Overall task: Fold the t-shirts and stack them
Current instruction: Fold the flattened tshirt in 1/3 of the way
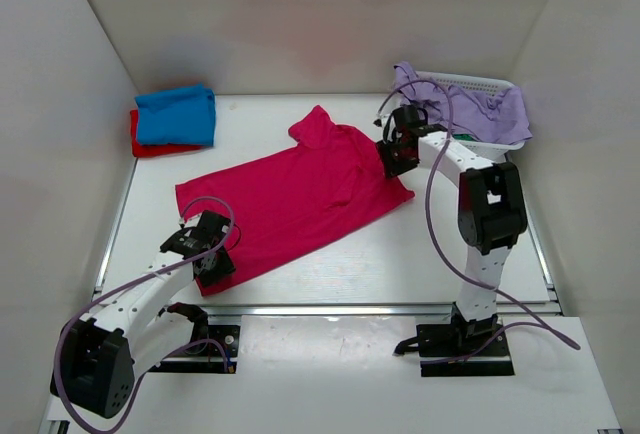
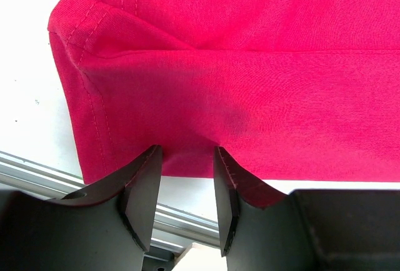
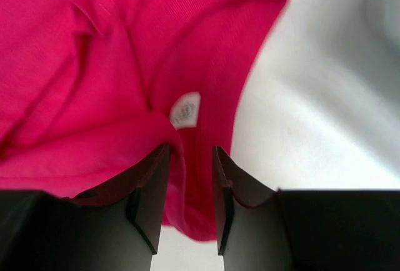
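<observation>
A crimson-pink t-shirt (image 1: 300,199) lies spread flat across the middle of the table. My left gripper (image 1: 215,264) is at its near left corner. In the left wrist view this gripper (image 2: 187,158) stands open, its tips just over the shirt's (image 2: 250,65) hem edge, with bare table between the fingers. My right gripper (image 1: 392,159) is at the shirt's far right end. It (image 3: 190,158) is open too, with a fold of the collar (image 3: 187,190) lying loosely between the fingers, just below the white neck label (image 3: 185,110). A folded blue t-shirt (image 1: 177,114) lies on a folded red one (image 1: 150,146) at the back left.
A white slatted basket (image 1: 470,82) stands at the back right, with lilac cloth (image 1: 500,114) hanging over its rim, close behind the right arm. White walls close in the table on three sides. A metal rail (image 1: 330,308) runs along the near edge.
</observation>
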